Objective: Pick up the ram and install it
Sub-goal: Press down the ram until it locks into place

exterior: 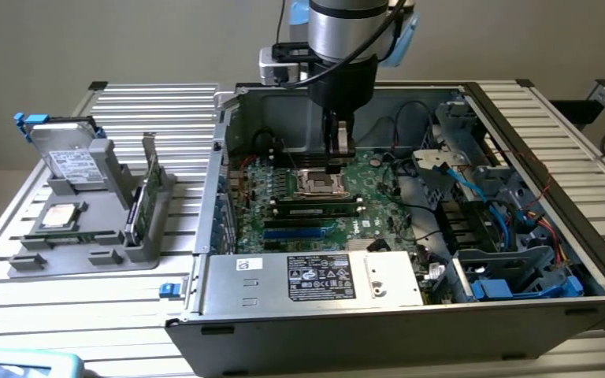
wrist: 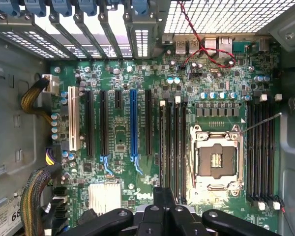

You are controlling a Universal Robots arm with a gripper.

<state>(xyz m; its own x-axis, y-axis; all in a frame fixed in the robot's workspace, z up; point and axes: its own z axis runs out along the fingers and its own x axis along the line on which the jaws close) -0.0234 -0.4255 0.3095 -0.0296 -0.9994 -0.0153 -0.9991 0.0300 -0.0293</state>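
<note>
One ram [exterior: 317, 210] seated on motherboard [exterior: 381, 189]; one gripper [exterior: 337, 161] above it, jaws together, empty.

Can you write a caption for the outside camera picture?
Robot gripper, shut, reaches inside the open computer case above the motherboard.

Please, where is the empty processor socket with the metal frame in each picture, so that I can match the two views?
Exterior view: the processor socket sits near the middle of the open case.
Wrist view: the processor socket lies between two banks of black memory slots.
Shared landmark: the long blue slot, on the far side of one memory bank from the socket.
</note>
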